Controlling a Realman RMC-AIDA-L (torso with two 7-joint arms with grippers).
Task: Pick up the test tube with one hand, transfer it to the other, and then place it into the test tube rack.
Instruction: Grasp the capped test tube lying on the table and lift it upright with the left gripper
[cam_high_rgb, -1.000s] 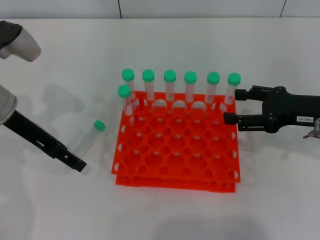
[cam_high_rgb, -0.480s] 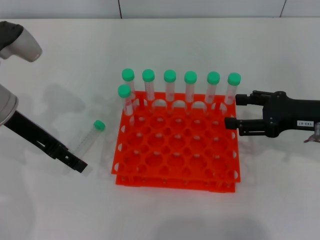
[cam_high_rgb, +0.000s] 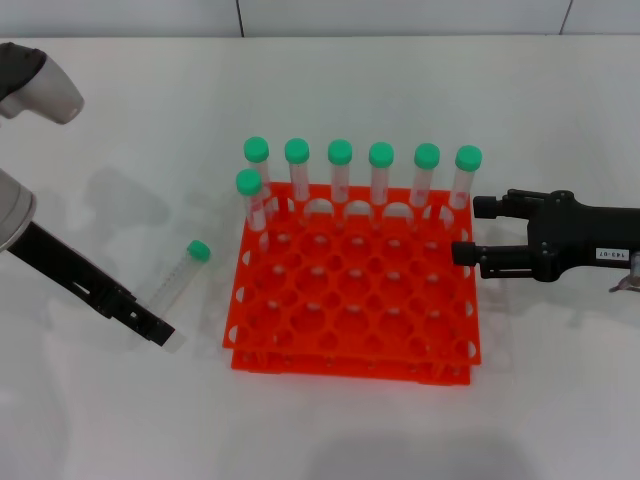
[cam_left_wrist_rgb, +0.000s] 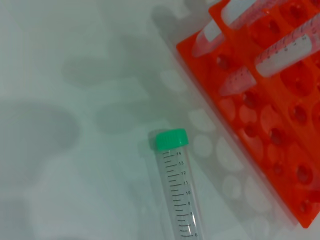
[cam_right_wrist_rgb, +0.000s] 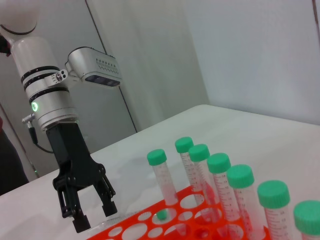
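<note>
The test tube (cam_high_rgb: 180, 274) lies on its side on the white table (cam_high_rgb: 120, 420), apart from the left edge of the test tube rack (cam_high_rgb: 352, 300), its green cap (cam_high_rgb: 198, 250) pointing away from the robot; nothing holds it yet. The left gripper (cam_high_rgb: 160, 334) sits low, on the robot's side of the tube's bottom end, in the same spot as 1 s ago. In the right wrist view this gripper (cam_right_wrist_rgb: 95, 214) shows its 2 fingers spread wide with nothing between them, so it looks poised for the pick, not started on it. The right gripper (cam_high_rgb: 468, 230) has barely moved over the last second and is still by the rack's right edge, fingers parted and empty. That position likely readies this arm to receive the tube later. 7 green-capped tubes (cam_high_rgb: 381, 182) stand in the rack, 6 along the far row and 1 in the second row at its left end. The task appears to be at its very beginning: grasp, handover and insertion all remain.
</note>
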